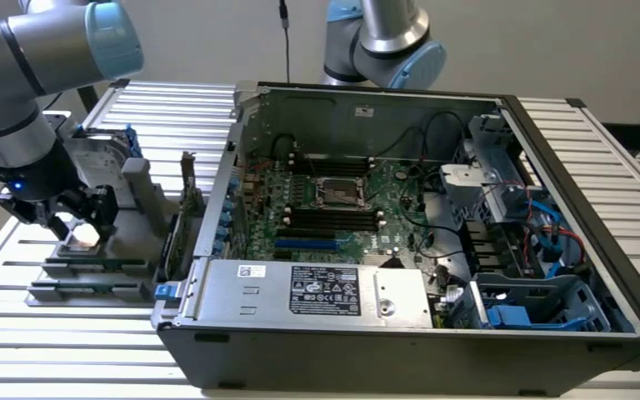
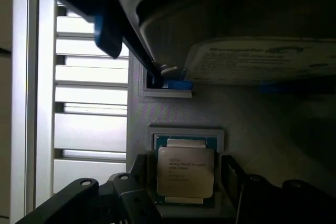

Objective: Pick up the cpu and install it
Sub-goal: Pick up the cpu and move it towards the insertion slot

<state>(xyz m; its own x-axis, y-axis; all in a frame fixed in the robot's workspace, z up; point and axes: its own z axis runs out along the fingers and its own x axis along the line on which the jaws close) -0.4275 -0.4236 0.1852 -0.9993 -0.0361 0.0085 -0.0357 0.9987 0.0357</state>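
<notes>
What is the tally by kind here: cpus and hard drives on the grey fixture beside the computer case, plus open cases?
cpu: 1
hard drive: 1
computer case: 1
Total: 3

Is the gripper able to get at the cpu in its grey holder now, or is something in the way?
Probably yes. The gripper hangs open right above the cpu, whose metal top lies bare, with a finger on each side and nothing between.

Arm [image 1: 9,108] at the exterior view's left, wrist [image 1: 26,171] vertical, end effector [image 1: 73,225] low and downward, jaws wide apart.
</notes>
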